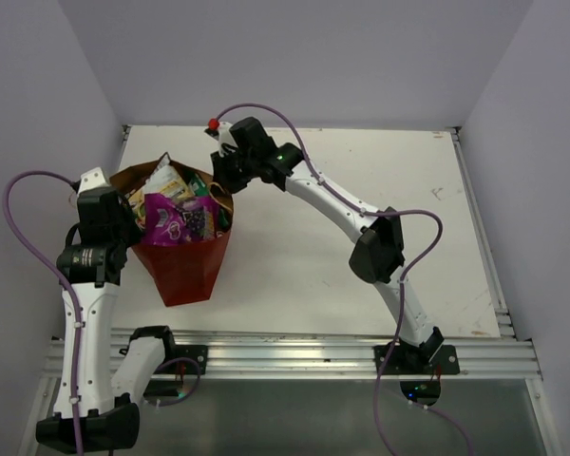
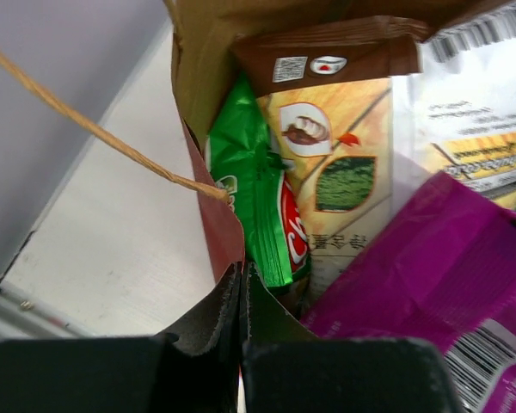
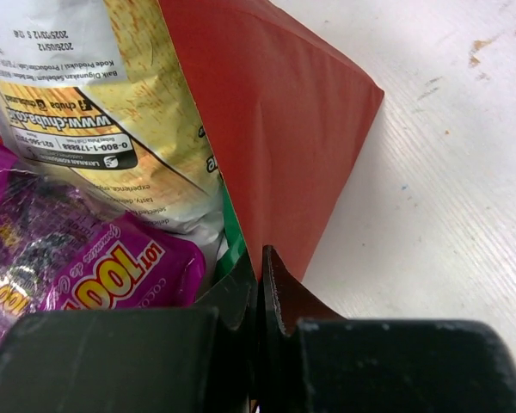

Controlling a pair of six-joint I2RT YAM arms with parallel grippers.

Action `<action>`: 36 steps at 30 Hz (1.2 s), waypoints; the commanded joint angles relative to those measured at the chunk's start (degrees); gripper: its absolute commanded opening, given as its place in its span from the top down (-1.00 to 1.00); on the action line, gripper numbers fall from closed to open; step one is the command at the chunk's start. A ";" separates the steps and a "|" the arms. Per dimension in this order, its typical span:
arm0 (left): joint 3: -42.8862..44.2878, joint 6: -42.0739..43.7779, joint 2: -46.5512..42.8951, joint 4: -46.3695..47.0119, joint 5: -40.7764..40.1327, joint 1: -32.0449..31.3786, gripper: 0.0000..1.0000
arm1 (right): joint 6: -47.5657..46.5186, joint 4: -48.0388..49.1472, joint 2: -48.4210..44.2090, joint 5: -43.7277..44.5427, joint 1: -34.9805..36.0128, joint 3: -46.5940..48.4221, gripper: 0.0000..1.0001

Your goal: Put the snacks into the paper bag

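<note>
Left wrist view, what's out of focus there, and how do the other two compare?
Left wrist view: the left gripper and purple packet look soft, the chip bag sharper. Right wrist view: chip bag print crisp, right gripper blurred. Top external view: even light, no glare on the paper bag.

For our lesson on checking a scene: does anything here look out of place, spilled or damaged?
Nothing looks spilled or torn. Only oddity: the purple packet and the cream-and-brown chip bag poke above the rim of the paper bag. The left end effector and right end effector each pinch that rim.
</note>
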 commanded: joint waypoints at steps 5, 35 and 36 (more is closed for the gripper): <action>-0.19 2.24 -0.19 12.04 22.85 -0.94 1.00 | -3.81 -7.44 -9.76 7.52 0.39 4.99 1.00; 0.96 -7.43 9.47 30.24 19.08 -37.68 1.00 | -4.17 -18.53 -38.42 29.59 -6.37 -24.00 1.00; 0.96 -7.69 10.08 30.50 18.99 -38.65 1.00 | -3.99 -18.36 -38.68 29.33 -6.90 -24.97 1.00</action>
